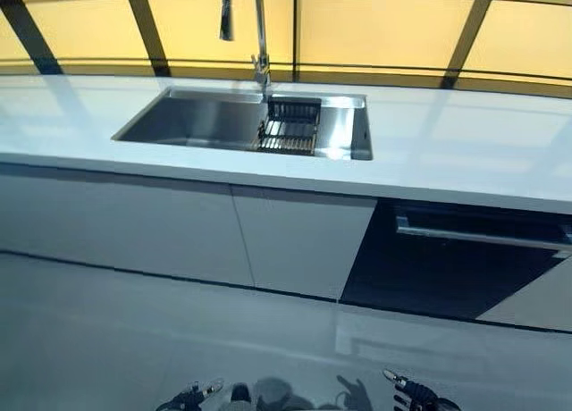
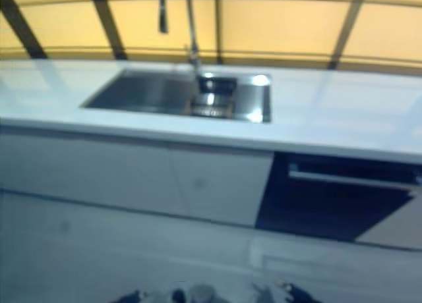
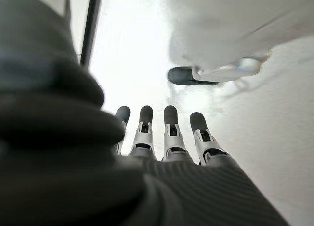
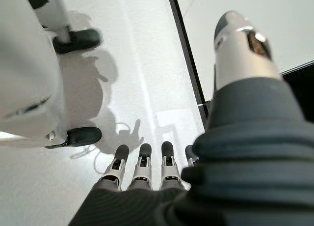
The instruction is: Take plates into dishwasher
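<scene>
Hands sit at the bottom edge of the frame: the left hand [image 1: 190, 397] at lower left of centre, the right hand [image 1: 410, 392] at lower right, both with fingers straight and relaxed, holding nothing, over the pale floor [image 1: 134, 331]. Beyond them, at right of the frame, the dark dishwasher [image 1: 456, 268] front with its bar handle [image 1: 483, 237] is closed under the white worktop [image 1: 465, 152]. White cabinet doors [image 1: 179, 228] fill the left. Farther back, upper centre, a steel sink [image 1: 206, 121] holds a dark rack [image 1: 288, 127] below the tap [image 1: 259, 36]. No plates show in any view.
</scene>
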